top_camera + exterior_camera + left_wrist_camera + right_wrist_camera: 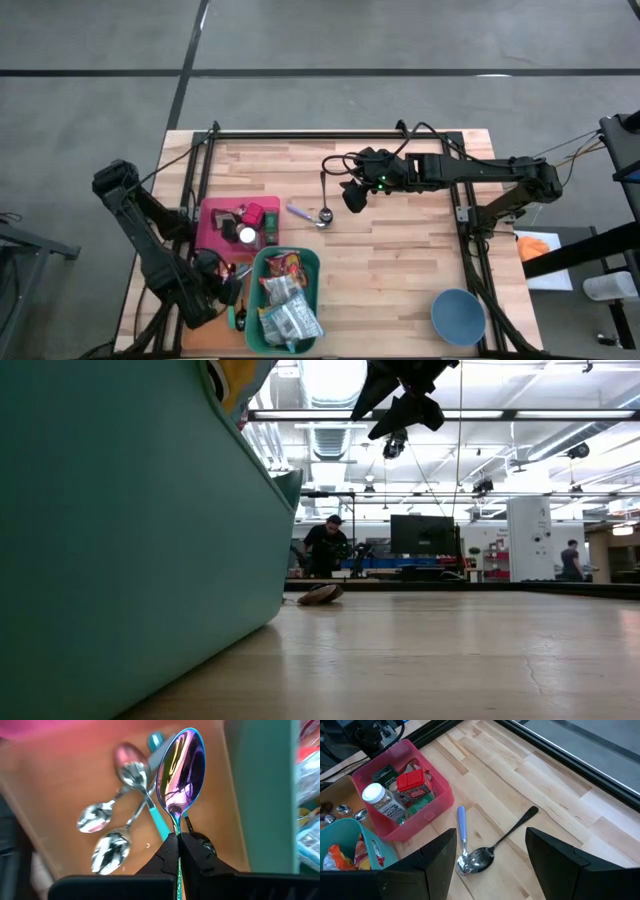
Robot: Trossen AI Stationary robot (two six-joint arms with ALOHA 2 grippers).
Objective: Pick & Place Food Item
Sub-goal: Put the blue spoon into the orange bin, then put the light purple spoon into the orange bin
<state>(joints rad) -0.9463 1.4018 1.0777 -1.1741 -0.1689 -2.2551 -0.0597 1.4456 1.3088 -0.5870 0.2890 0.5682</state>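
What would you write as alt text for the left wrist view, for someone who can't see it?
The left claw is shut on the handle of an iridescent spoon, holding its bowl up over a brown tray. Three silver spoons and a teal-handled utensil lie on the tray below, with the wall of a teal bin alongside.

The bench [520,775] is pale wood planks with a smooth, faintly satin finish. The spoon [181,767] pinched in the left fingers [167,857] is mirror-glossy metal with a rainbow sheen (the loose spoons [107,827] beside it are plain polished steel). The red bin [427,807] and teal bin [120,530] look like smooth plastic.
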